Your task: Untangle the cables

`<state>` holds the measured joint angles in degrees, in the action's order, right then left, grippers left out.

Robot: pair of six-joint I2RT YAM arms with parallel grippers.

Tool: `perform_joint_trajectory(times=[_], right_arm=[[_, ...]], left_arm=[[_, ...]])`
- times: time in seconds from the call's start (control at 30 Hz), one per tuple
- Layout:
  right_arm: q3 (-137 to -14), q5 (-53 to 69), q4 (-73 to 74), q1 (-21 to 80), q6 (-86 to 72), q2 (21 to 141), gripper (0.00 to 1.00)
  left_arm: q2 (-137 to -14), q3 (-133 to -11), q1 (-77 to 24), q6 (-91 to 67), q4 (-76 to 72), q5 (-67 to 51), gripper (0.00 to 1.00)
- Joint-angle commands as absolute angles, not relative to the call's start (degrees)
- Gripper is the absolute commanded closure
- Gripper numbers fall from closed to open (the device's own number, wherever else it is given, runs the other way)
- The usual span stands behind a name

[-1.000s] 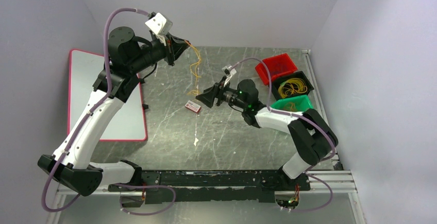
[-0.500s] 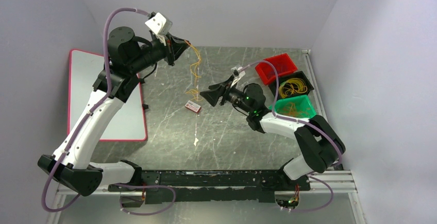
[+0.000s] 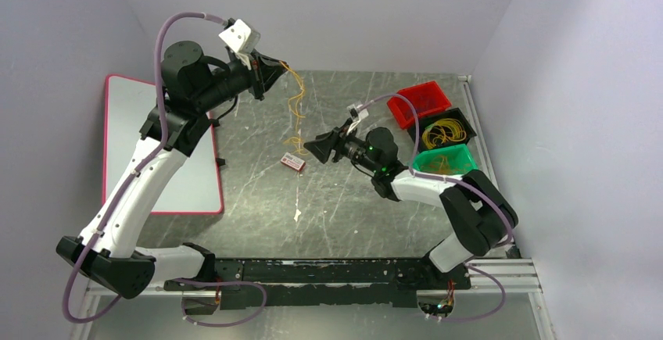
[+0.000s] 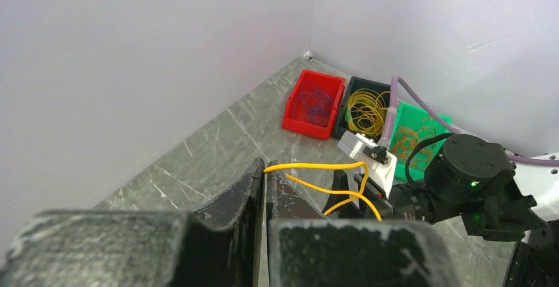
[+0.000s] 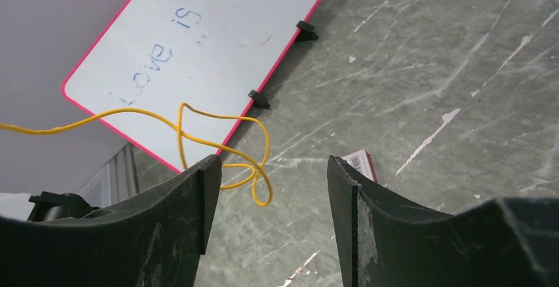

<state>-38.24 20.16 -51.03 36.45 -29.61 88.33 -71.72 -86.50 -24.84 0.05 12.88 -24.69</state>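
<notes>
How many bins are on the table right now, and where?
3. All sit in a row along the table's far right edge: the red bin farthest back, the black bin in the middle, the green bin nearest the robot. None seems hidden.

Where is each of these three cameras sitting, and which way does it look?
Top external: above and behind the robot, looking down at the table; the whole robot shows, left hand dangling the cables, right hand near them.
Left wrist: mounted there, looking past its shut hand toward the bins and the right arm.
Right wrist: mounted there, looking past its open hand at the whiteboard.
Shared: both wrist views catch the cables.
</notes>
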Motion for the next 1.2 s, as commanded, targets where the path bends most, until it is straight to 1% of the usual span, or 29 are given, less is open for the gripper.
perform_joint_trajectory(times=[0.0, 0.57, 0.7, 0.9, 1.1, 1.17], right_arm=[[-39.61, 20.18, -51.49, 36.57, -29.44, 89.77, 0.38], [-45.76, 22.84, -52.94, 37.73, -31.49, 96.25, 0.45], [-46.40, 22.28, -54.17, 37.99, -32.58, 97.63, 0.50], [-46.98, 18.56, -53.06, 37.98, -33.40, 98.62, 0.70], [-48.35, 8.65, -38.42, 37.66, -29.62, 97.28, 0.91], [-48.07, 5.82, -34.18, 37.00, -28.78, 96.90, 0.96]], left_arm=[[-70.22, -85.61, -24.57, -0.96, 11.51, -25.72, 0.93], [-70.42, -85.52, -24.56, -1.28, 11.36, -25.87, 0.93], [-70.62, -85.78, -24.55, -1.32, 11.35, -25.93, 0.93], [-70.59, -86.17, -24.58, -1.39, 11.64, -25.67, 0.93], [-69.44, -86.44, -24.53, -1.05, 12.58, -21.91, 0.93], [-68.82, -86.33, -24.57, -1.05, 12.66, -19.58, 0.93]])
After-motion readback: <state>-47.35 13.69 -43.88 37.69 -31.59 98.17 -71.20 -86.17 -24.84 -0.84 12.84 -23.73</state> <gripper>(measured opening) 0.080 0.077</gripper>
